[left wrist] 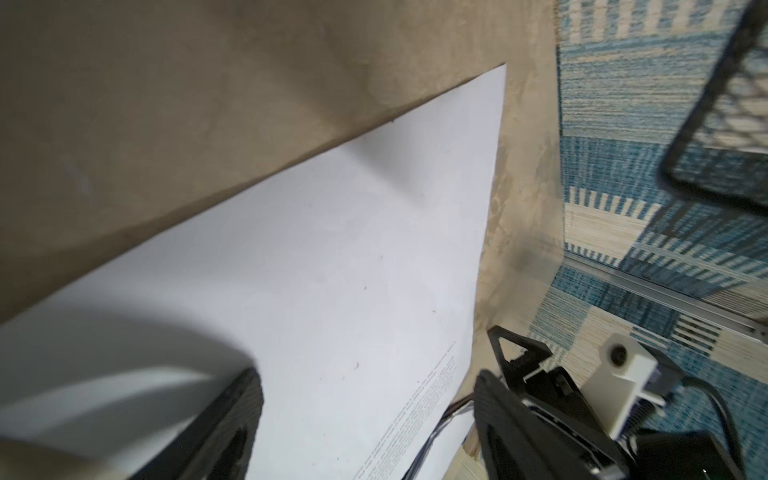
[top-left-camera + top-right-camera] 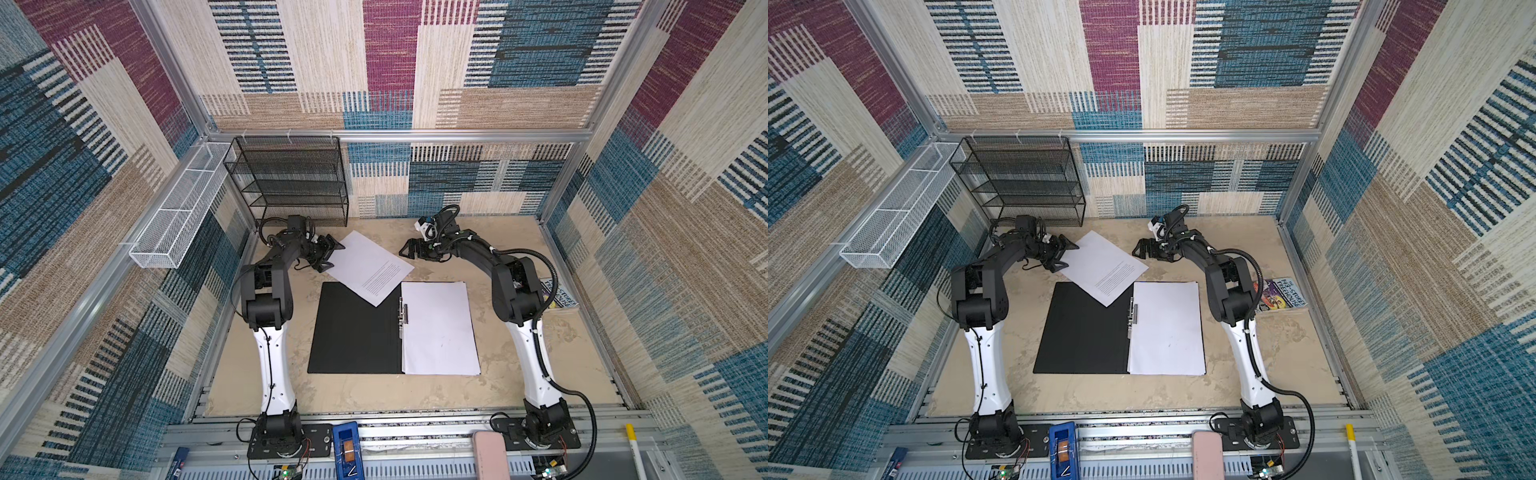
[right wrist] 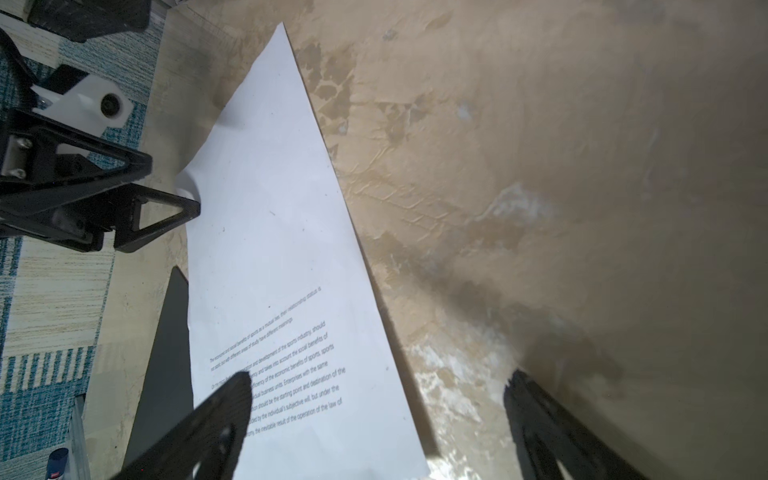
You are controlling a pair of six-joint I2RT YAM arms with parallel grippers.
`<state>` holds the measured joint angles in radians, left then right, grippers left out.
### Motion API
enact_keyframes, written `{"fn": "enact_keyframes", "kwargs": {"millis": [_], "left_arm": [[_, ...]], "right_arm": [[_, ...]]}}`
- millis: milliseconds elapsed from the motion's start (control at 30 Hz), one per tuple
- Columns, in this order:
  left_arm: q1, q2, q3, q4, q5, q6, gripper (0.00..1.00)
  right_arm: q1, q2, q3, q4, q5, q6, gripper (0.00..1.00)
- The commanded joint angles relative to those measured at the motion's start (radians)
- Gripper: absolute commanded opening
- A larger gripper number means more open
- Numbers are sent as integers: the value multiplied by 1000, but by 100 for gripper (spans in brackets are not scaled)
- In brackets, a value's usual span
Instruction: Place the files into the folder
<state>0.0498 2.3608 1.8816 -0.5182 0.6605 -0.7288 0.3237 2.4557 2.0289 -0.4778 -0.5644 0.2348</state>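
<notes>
The printed sheet (image 2: pixel 370 268) lies askew at the open folder (image 2: pixel 353 332)'s far edge, its near corner over the black flap. It's light and floppy (bound to slide or buckle), so pinch an edge. The left gripper (image 2: pixel 336 257) gapes at its left edge, the right gripper (image 2: pixel 407 250) gapes nearby, and both are empty.

Black mesh rack (image 2: pixel 291 178) at back, white wire basket (image 2: pixel 178 212) left, colourful book (image 2: pixel 1281 294) right.
</notes>
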Motion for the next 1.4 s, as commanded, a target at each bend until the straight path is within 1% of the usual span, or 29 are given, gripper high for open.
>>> {"fn": "enact_keyframes", "kwargs": {"millis": [0,167,400,633,800,933,1067,1133,1200,1300,1367], "left_arm": [[-6,23,-3,-45,-9,56,82],[-35,54,6,-61,1,88,82],[-70,71,15,-63,31,107,82],[-93,95,36,-90,54,140,82],[-98,115,62,-121,61,159,82],[-97,120,70,-129,54,156,82],[-94,118,69,-135,42,151,82],[-90,109,64,-138,28,148,81],[-85,96,52,-132,13,142,82],[-76,81,29,-111,9,128,82],[-73,78,25,-109,1,125,82]], "right_arm": [[1,35,52,-42,-31,-11,96],[7,78,111,-71,-75,-11,94],[9,99,120,-78,-144,0,94],[7,146,164,-82,-211,27,94],[8,171,196,-61,-256,53,94],[6,182,214,-10,-335,86,95],[7,216,288,9,-371,103,94],[6,234,315,25,-386,110,93],[6,245,327,50,-399,115,89],[6,255,330,89,-393,122,78],[6,264,339,104,-380,117,73]]}}
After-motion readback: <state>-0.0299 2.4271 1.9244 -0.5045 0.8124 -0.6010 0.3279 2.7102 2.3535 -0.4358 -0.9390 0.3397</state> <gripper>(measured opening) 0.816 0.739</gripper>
